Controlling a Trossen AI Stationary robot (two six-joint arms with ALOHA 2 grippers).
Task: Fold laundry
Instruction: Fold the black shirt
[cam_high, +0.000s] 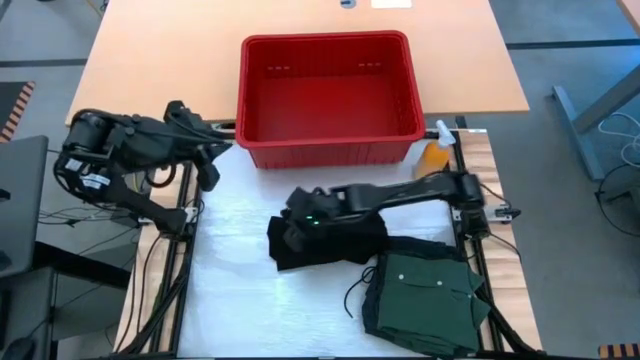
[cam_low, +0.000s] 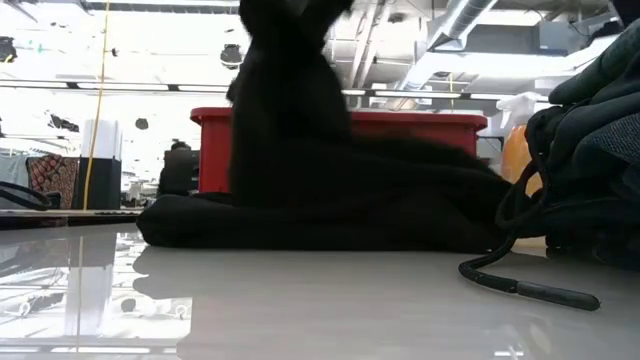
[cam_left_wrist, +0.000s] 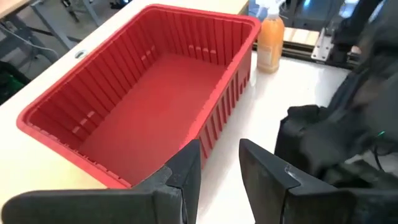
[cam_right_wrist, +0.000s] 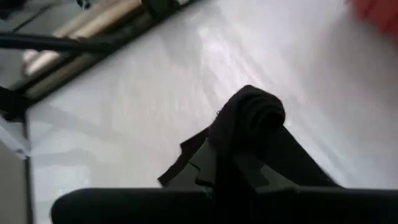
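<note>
Now right tool (cam_right_wrist: 249, 134) pinching black garment (cam_high: 320, 240)

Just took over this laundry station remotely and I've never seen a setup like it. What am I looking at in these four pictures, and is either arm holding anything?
It is a table robot with two dark arms, each ending in a two-finger gripper. One picture looks straight down on the table, one looks level across its top, and each wrist carries a camera looking past its own fingers.

From above, the white table has a red basket at the back with nothing visible inside, and an orange spray bottle at its right corner. A black garment lies mid-table, and a green buttoned shirt lies on more dark clothing at front right.

The right gripper reaches over the black garment and is shut on a pinched-up fold of it. The left gripper waits near the basket's left side, holding nothing, fingers slightly apart.
</note>
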